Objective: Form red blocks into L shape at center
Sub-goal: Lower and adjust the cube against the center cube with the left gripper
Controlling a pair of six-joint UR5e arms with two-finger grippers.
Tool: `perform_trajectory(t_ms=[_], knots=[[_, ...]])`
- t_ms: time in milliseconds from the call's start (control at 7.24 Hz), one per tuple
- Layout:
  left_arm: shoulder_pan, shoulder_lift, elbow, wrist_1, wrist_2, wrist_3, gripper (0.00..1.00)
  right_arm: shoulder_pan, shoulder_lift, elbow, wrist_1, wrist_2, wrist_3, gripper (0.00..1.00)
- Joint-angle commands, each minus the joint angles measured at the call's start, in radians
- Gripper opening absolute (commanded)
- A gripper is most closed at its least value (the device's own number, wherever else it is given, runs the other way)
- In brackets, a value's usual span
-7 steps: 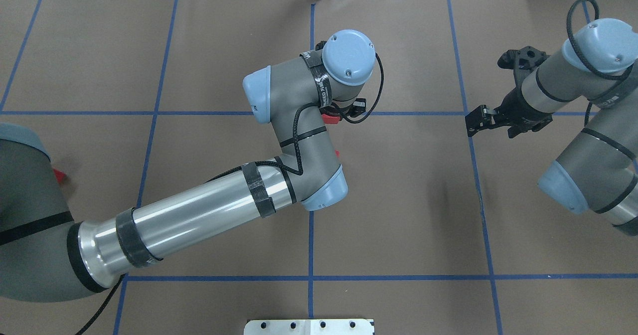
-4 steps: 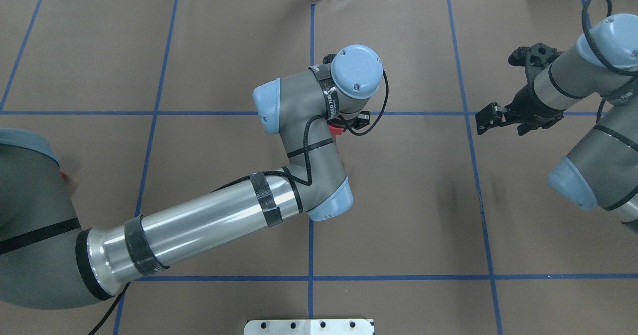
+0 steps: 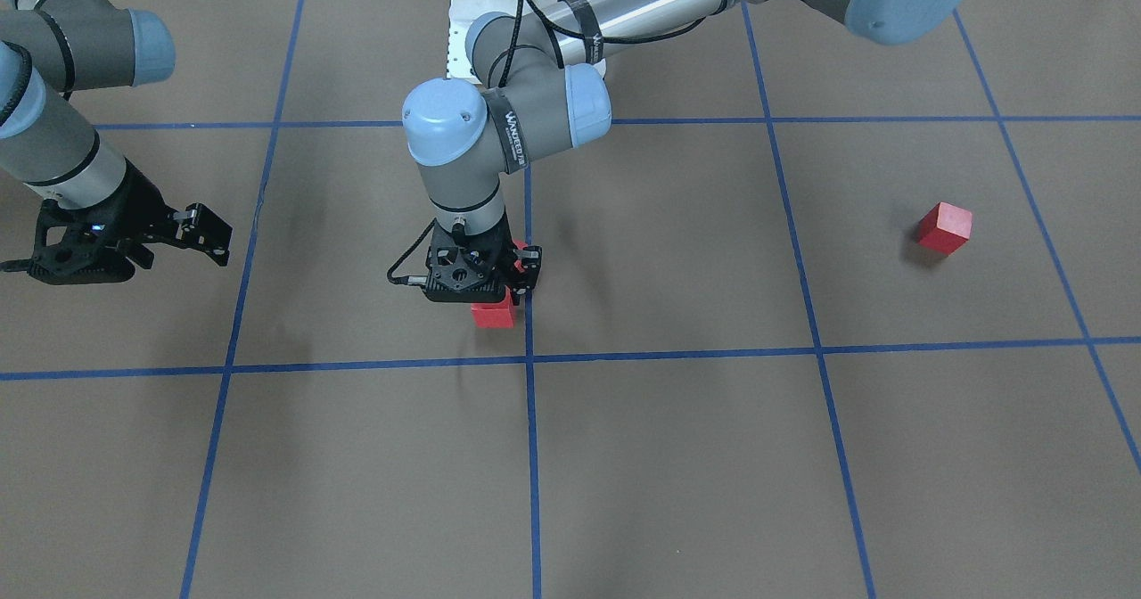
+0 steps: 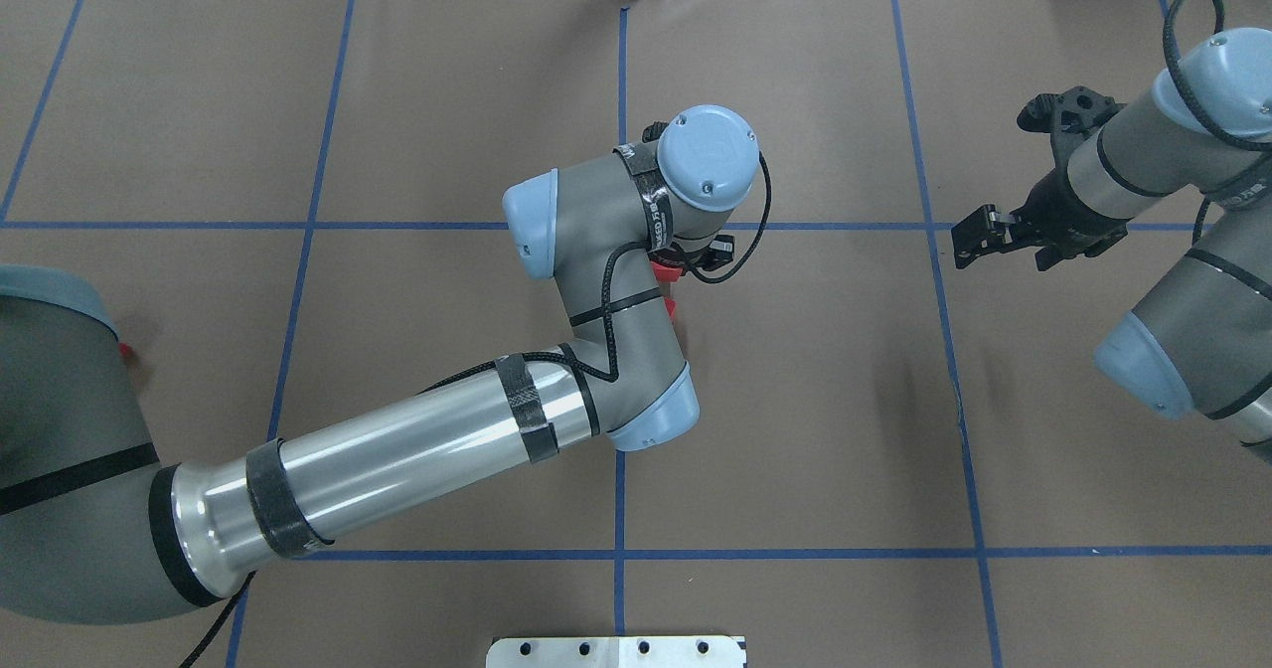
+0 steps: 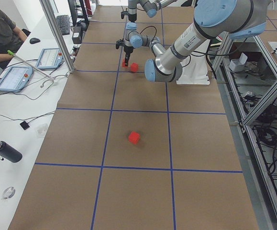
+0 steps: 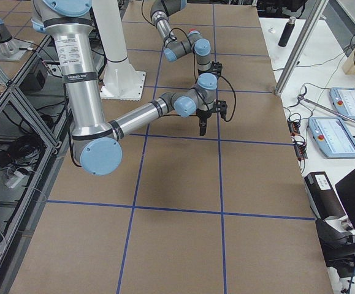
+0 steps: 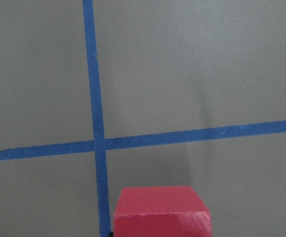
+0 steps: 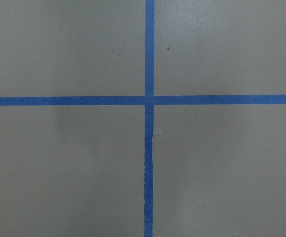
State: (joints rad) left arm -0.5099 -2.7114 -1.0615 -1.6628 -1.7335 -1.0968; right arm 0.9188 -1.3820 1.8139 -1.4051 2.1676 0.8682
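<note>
1. L gripper (image 3: 488, 298) points down over the center (image 3: 579, 296), just on the R-arm side of the mid tape line (image 3: 528, 403). Jaws look clamped on the held block (image 3: 493, 316), one of three red blocks. It's at or barely above floor level, can't tell which.
2. 2nd block (image 3: 517, 250) sits on the floor close behind the gripper, robot side. Contact w/ the held block is hidden.
3. 3rd block (image 3: 945, 227) lies alone, well apart, two squares toward the L-arm side, askew to the grid.
4. R gripper (image 3: 207, 233) hangs aside over a tape crossing (image 8: 149, 100), nothing in it. Jaw state: can't tell.
5. Handling, my guess: rigid cubes, prob. light, matte so decent grip, not fragile. Pinch two opposite flat faces at mid-height, jaws square to them. The askew one needs a wrist turn first, else it'll twist.
</note>
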Motion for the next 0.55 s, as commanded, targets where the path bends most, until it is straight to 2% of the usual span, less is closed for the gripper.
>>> perform_trajectory(t_ms=[0,138,414], knots=[[0.001,0.005,-0.002,0.002,-0.009,0.000,0.00,0.000,0.001,-0.002,0.000,0.000,0.000,1.00],[0.001,0.007,-0.002,0.002,-0.061,-0.001,0.00,-0.001,0.001,-0.002,0.000,0.000,0.000,1.00],[-0.001,0.018,-0.005,-0.002,-0.084,-0.001,0.00,-0.003,0.001,-0.004,0.000,-0.002,0.000,1.00]])
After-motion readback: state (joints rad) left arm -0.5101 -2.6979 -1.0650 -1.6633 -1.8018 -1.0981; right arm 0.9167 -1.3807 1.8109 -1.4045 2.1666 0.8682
